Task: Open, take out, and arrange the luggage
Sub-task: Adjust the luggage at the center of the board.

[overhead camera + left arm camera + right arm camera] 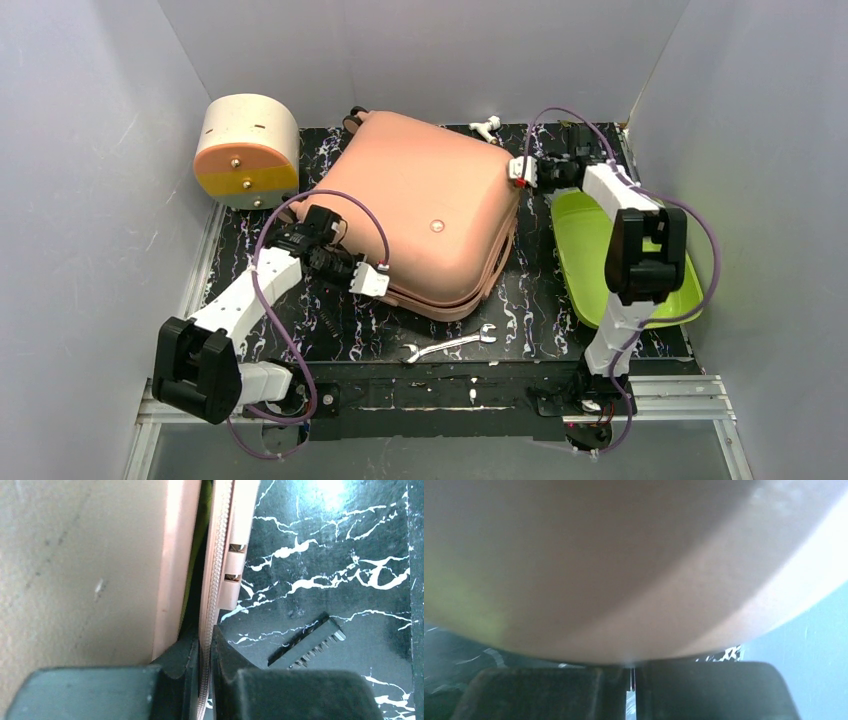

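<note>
The luggage [420, 215] is a salmon-pink hard-shell suitcase lying flat in the middle of the black marbled mat. My left gripper [372, 280] is at its near-left edge. In the left wrist view the left gripper [205, 642] is shut on the zipper rim [216, 570] of one shell. A narrow dark gap with something green inside shows between the two shells. My right gripper [518, 171] is at the suitcase's far-right corner. In the right wrist view the right gripper [630, 669] is shut, and the pink shell [624, 565] fills the frame just beyond its tips.
A cream-and-orange drum box [245, 150] stands at the back left. A lime-green tray [620, 262] lies at the right under the right arm. A silver wrench [450, 345] lies near the front edge. A small white object [487, 127] lies behind the suitcase. A black comb-like piece [307, 647] lies beside the left gripper.
</note>
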Controlling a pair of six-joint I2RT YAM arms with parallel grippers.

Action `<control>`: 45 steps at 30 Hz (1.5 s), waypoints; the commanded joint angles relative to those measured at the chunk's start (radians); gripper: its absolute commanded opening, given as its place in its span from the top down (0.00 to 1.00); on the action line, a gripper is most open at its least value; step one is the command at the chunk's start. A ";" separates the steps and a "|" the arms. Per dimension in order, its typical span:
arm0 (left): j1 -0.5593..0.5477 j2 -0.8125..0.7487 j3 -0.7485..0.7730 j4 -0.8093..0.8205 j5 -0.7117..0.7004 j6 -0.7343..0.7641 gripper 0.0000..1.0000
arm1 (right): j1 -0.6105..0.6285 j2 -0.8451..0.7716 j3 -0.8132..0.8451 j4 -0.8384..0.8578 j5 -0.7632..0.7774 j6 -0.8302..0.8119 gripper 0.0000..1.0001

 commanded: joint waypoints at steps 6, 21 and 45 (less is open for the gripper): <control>0.005 0.097 -0.029 0.089 -0.019 -0.003 1.00 | 0.110 0.322 0.425 -0.514 -0.211 -0.473 0.99; 0.010 0.027 0.091 0.082 0.134 -0.290 0.02 | 0.117 0.100 0.068 -0.304 -0.246 -0.260 0.99; 0.008 -0.284 0.214 -0.086 0.129 -0.505 0.02 | 0.119 -0.550 -0.637 0.177 -0.327 0.365 0.99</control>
